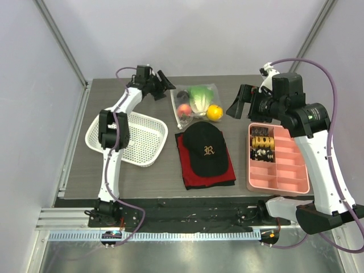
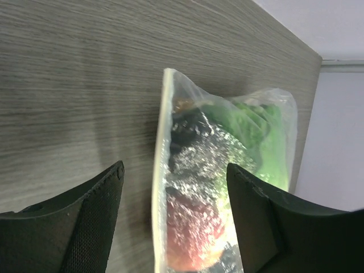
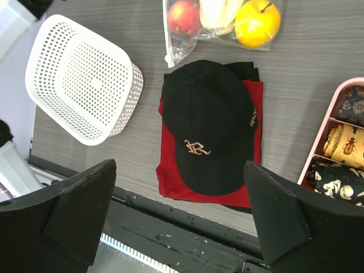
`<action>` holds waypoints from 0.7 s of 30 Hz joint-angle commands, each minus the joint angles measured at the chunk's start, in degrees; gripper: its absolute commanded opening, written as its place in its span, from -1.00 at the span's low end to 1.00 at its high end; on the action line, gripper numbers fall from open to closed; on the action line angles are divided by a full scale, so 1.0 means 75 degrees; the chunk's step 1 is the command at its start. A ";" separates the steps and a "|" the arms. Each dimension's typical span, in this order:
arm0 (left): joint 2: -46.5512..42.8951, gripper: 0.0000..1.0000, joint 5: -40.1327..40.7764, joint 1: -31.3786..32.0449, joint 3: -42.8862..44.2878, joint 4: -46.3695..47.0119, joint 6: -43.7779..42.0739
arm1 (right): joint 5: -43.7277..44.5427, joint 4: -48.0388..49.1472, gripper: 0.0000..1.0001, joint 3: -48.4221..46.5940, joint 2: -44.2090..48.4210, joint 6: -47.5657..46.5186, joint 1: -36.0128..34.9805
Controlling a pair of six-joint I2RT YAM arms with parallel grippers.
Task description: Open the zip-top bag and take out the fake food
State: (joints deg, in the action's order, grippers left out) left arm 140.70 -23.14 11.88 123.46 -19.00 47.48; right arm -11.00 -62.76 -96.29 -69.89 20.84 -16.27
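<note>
Basket (image 1: pixel 96 140), white mesh, sits well behind and to the outside of the left jaws, not involved. Left gripper (image 1: pixel 164 83) is low over the table with its jaws spread and nothing in them. In the left wrist view the zip-top bag (image 2: pixel 207 156) lies just ahead of the fingertips, its pale zip strip (image 2: pixel 158 170) falling in the gap between them, nearer the left finger. The bag looks closed and flat on the table. The fake food is all inside: peach (image 1: pixel 183 109), green vegetable (image 1: pixel 198 95), citrus (image 1: pixel 214 112), plus a dark piece that can't be made out clearly. Black cap (image 1: pixel 206 147) on a red cloth (image 1: pixel 186 166) lies beside the bag, and in the right wrist view it sits straight between the right jaws. Right gripper (image 1: pixel 238 105) is raised off the table, jaws wide apart and empty, with the bag beyond its fingertips. Pink tray (image 1: pixel 251 170) is outside the right jaws. Judged step: lining up on the zip edge, task barely begun. Risks: the left jaws may pinch both lips of the strip together, so the seal never parts. The floppy film may slide or bunch, so the whole bag drags. With one arm pulling unopposed, the pieces could roll out.
</note>
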 commanded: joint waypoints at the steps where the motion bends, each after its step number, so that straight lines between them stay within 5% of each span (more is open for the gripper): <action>1: 0.0270 0.41 -0.0022 0.0010 0.0461 0.0835 0.0431 | -0.0161 0.0177 0.99 -0.0450 -0.0115 -0.0119 0.0025; 7: 0.0493 0.32 -0.0033 0.0127 0.0226 0.1187 0.0688 | -0.0068 0.0165 0.99 -0.0532 -0.0349 -0.0049 0.0013; 17: 0.0903 -0.21 -0.0372 0.0127 0.0659 0.1280 0.0525 | -0.0232 0.0809 0.99 -0.0134 -0.0619 0.0291 0.0025; 21: 0.0951 -0.99 -0.0372 0.0080 0.1198 0.0952 0.0453 | -0.0419 0.1440 0.99 0.0122 -0.0783 0.0525 0.0013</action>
State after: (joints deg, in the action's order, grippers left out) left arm 148.38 -24.51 12.73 126.78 -12.32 52.53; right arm -12.12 -59.05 -96.99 -74.81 22.70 -16.27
